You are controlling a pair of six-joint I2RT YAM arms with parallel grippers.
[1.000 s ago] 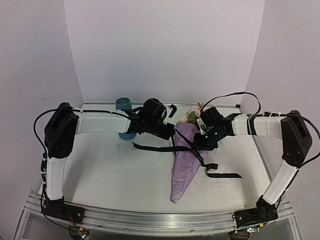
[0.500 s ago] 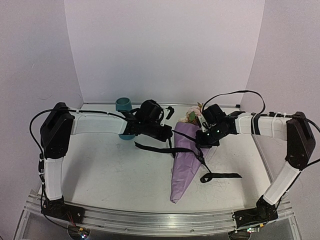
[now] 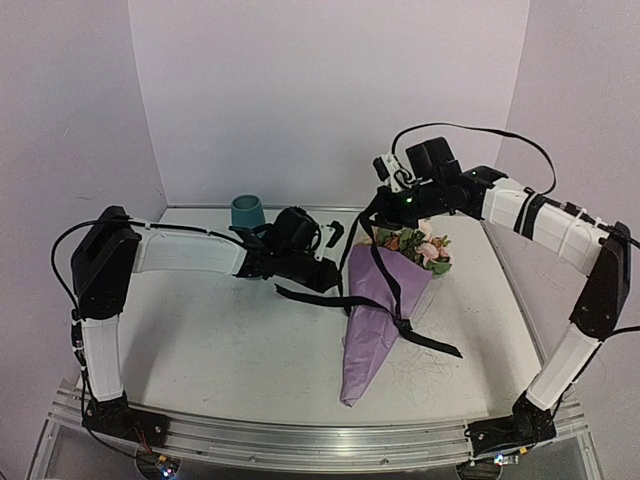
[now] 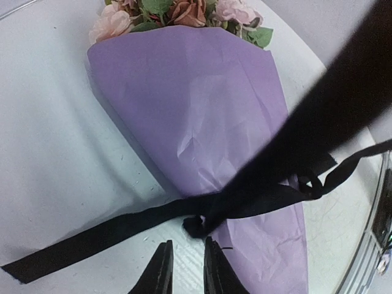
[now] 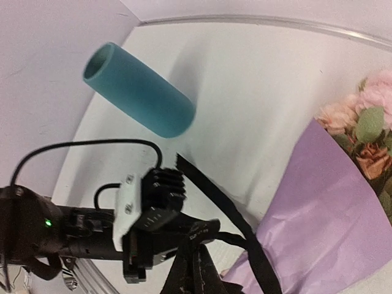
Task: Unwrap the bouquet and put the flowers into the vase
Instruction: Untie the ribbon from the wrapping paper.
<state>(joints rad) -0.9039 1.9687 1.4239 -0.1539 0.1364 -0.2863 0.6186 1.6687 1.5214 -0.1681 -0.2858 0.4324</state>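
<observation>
1. Fingers of the right hand (image 5: 191,271), raised above the flower end of the bouquet (image 3: 372,325), are clamped on the black ribbon (image 3: 385,262), which stretches down to its knot.
2. The left hand (image 4: 186,245) sits low, fingers narrowly parted and holding nothing, a bend of the ribbon just beyond their tips.
3. The bouquet lies wrapped on the counter (image 3: 200,340), flowers (image 3: 415,245) at its far end.
4. The vase (image 3: 247,211) stands upright at the back left.
</observation>
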